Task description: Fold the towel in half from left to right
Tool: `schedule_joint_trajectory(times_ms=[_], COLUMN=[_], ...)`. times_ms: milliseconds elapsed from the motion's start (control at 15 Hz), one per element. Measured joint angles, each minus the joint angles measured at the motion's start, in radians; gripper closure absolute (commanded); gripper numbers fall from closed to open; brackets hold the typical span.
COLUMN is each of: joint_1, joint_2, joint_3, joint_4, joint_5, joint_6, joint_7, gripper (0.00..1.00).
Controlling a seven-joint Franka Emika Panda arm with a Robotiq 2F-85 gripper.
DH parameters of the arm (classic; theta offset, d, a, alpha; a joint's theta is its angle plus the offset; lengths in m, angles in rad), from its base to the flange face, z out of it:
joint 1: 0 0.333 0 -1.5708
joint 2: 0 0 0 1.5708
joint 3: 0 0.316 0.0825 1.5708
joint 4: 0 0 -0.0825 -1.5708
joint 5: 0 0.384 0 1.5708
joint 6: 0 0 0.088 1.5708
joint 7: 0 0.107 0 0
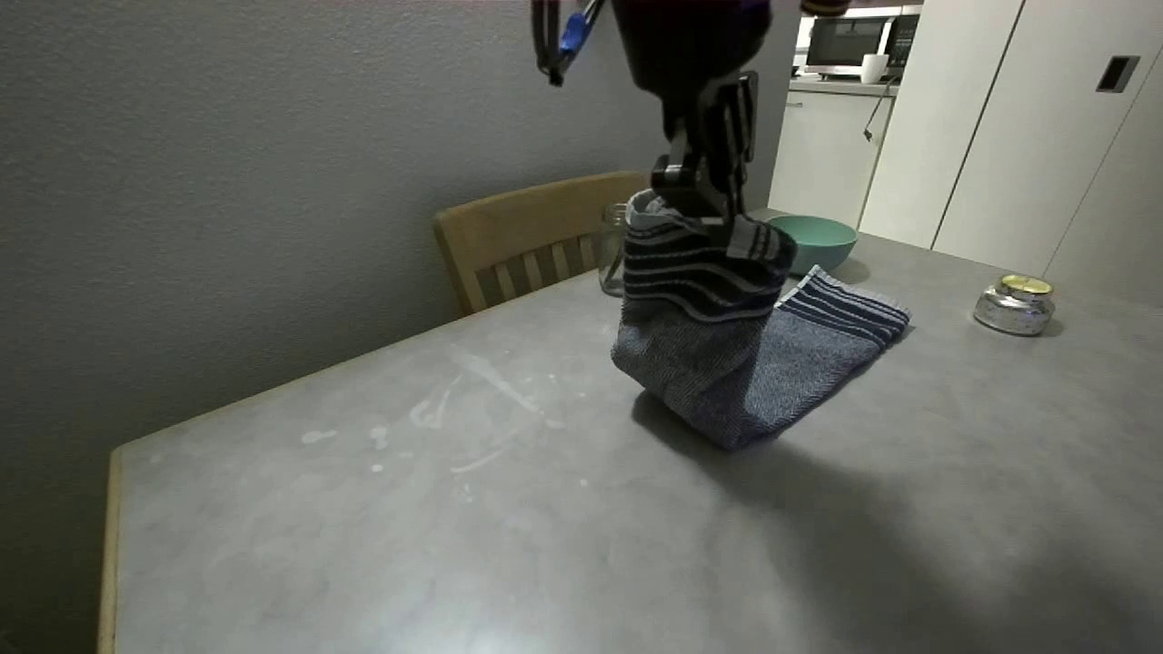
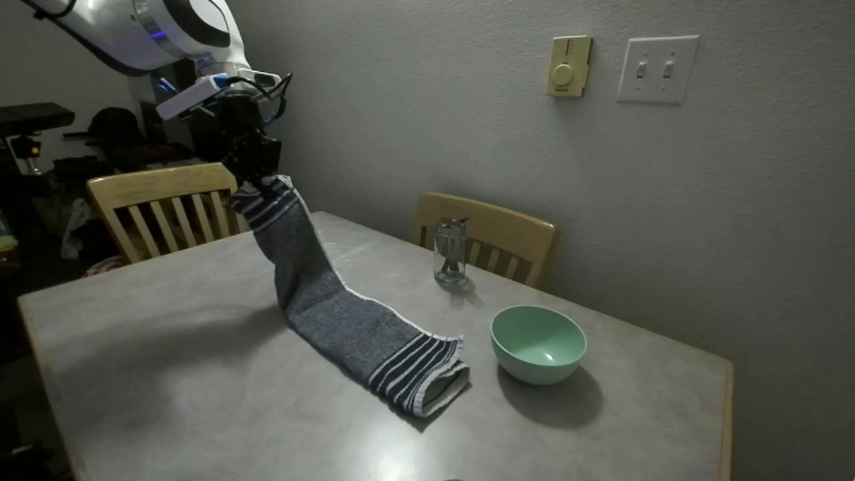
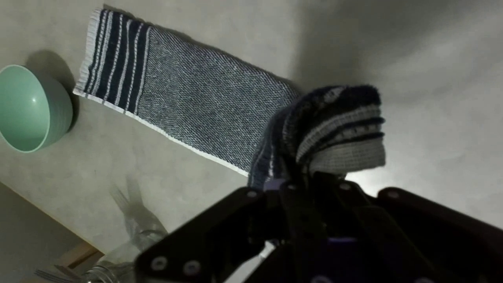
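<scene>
my gripper (image 2: 259,184) held one striped end of the towel (image 2: 347,327) pinched above the table (image 2: 200,387); the rest sloped beneath it, then lay away from it. i judged this mid-fold; next called for carrying that end over the far one, then lowering.

Your long, narrow towel (image 2: 354,327), dark grey-blue with white-striped navy ends and a pale edge, bent upward partway along: you held one end raised and pinched, while the other lay on the table (image 2: 534,441).
</scene>
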Motion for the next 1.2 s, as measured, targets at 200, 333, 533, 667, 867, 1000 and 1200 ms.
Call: schedule_joint_trajectory(times_ms=[200,333,533,667,867,1000,1200], joint_1=[-0.049,-0.081,-0.132,-0.165,-0.210,-0.233,-0.270], joint_2=[-0.044,-0.061,-0.069,-0.069,-0.071,-0.073,-0.085], joint_3=[0.002,0.002,0.000,-0.005,-0.014,-0.020,-0.030], joint_4=[-0.065,-0.093,-0.106,-0.105,-0.100,-0.097,-0.098], joint_5=[-0.008,-0.018,-0.039,-0.054,-0.063,-0.064,-0.072], joint_6=[0.002,0.004,0.006,0.007,0.009,0.010,0.011], joint_7=[-0.090,-0.145,-0.207,-0.244,-0.295,-0.325,-0.389], gripper=[0.97,0.97,0.97,0.97,0.97,0.97,0.97])
